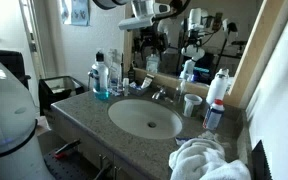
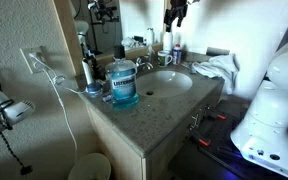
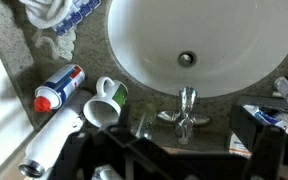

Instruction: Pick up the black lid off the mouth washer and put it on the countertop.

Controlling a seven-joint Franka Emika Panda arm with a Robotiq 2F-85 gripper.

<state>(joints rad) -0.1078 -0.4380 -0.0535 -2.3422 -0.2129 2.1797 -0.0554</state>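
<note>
The mouth washer (image 1: 102, 80) is a clear bottle with light-blue liquid, standing at the back corner of the countertop (image 1: 79, 112) beside the sink; it is also near in an exterior view (image 2: 123, 82). The black lid (image 2: 122, 62) sits on its neck, small and dark. My gripper (image 2: 176, 14) hangs high above the faucet side of the counter, well away from the bottle, and also shows in an exterior view (image 1: 149, 40). In the wrist view its two dark fingers (image 3: 174, 160) stand wide apart with nothing between them. The bottle is not in the wrist view.
An oval white sink (image 3: 194, 40) with a chrome faucet (image 3: 186, 108) lies below the gripper. A mug (image 3: 106, 100), a red-capped can (image 3: 56, 90) and a white bottle (image 3: 49, 148) lie beside it. A white towel (image 1: 204, 160) covers one counter end. A mirror backs the counter.
</note>
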